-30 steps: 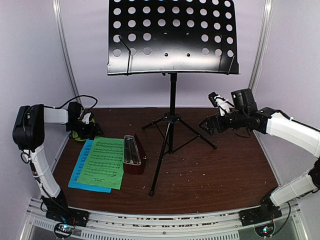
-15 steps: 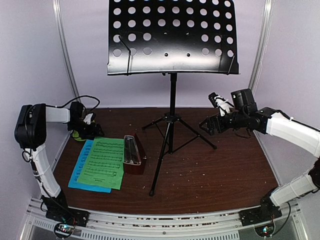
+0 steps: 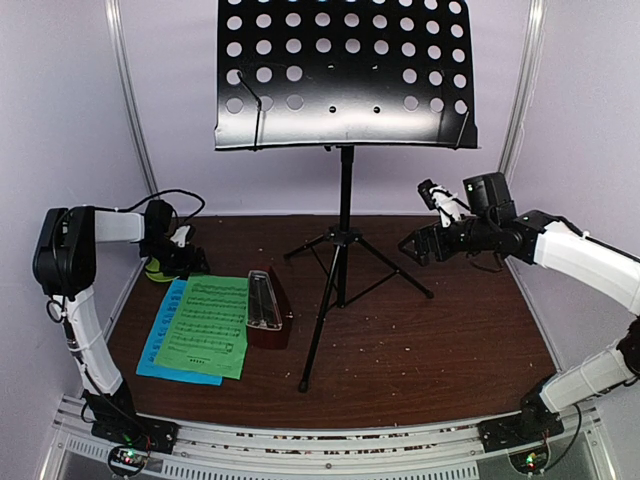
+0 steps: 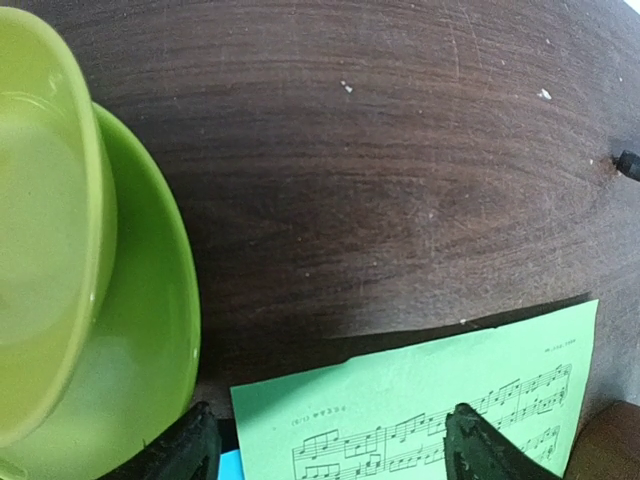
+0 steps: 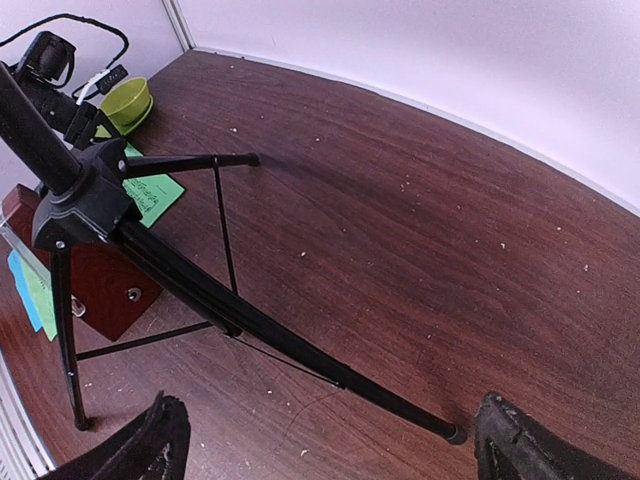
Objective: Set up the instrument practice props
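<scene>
Top external view: left fingers (image 4: 182, 448), spread and empty, are still beside the lime bowl (image 4: 140, 300); right fingers (image 5: 530, 445) gape empty.

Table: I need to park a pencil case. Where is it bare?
Bare table runs from the stand's right leg to the right wall and along the near edge. The left is crowded: bowl, sheets and metronome sit close together.

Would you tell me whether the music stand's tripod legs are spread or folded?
Spread. The music stand has its three legs splayed outward, feet resting apart on the table.
</scene>
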Robot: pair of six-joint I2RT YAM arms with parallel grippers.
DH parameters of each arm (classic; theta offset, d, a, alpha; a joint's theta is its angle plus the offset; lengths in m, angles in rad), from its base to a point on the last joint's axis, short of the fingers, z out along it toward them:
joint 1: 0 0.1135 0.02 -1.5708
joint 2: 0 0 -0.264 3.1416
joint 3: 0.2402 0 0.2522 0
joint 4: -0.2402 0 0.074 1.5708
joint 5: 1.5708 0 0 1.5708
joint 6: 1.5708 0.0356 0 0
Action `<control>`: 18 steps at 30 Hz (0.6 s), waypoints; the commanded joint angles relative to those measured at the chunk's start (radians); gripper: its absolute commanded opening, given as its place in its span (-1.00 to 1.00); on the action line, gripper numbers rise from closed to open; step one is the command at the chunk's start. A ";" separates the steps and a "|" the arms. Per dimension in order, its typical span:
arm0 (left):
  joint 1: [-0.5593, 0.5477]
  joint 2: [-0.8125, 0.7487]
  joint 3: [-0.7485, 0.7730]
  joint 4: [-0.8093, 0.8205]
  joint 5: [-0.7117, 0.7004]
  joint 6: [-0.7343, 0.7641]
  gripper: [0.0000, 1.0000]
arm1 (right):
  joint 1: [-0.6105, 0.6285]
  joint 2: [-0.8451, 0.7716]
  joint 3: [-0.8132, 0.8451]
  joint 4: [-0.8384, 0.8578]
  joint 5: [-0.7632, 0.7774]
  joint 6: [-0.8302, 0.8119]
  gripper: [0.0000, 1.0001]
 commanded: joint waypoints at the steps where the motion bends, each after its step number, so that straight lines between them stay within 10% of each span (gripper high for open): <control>1: -0.006 0.024 0.041 -0.036 0.003 0.019 0.57 | -0.004 0.005 0.029 -0.016 0.002 -0.010 1.00; 18: -0.029 0.060 0.115 -0.132 -0.054 0.015 0.66 | -0.005 0.020 0.037 -0.033 0.001 -0.022 1.00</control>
